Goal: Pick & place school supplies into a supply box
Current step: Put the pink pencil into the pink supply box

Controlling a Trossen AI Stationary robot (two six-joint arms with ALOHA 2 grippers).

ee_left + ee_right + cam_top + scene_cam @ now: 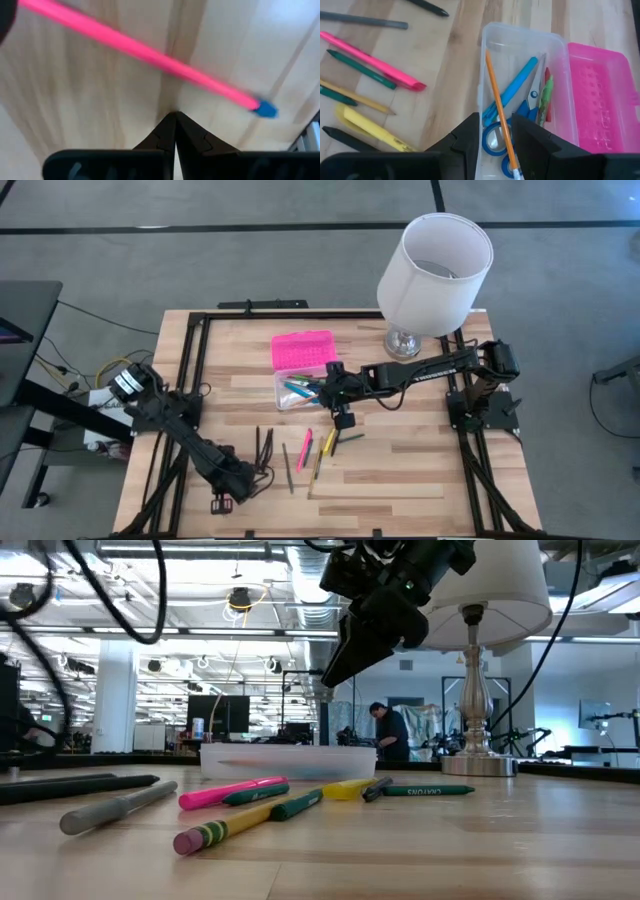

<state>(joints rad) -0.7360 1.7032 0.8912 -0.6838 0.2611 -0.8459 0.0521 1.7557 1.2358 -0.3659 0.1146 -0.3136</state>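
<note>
The supply box's clear base sits mid-table, with its pink lid lying open on the far side. Inside lie blue-handled scissors, a blue pen, an orange pencil and green and red pens. My right gripper hovers open above the base's right end, its fingers either side of the orange pencil's line. My left gripper is shut, low over the table's near left part. A pink pencil with a blue end lies just past its fingertips.
Loose supplies lie on the near side of the box: black pens, a grey pen, a pink marker, a yellow highlighter and green pens. A white lamp stands at the far right.
</note>
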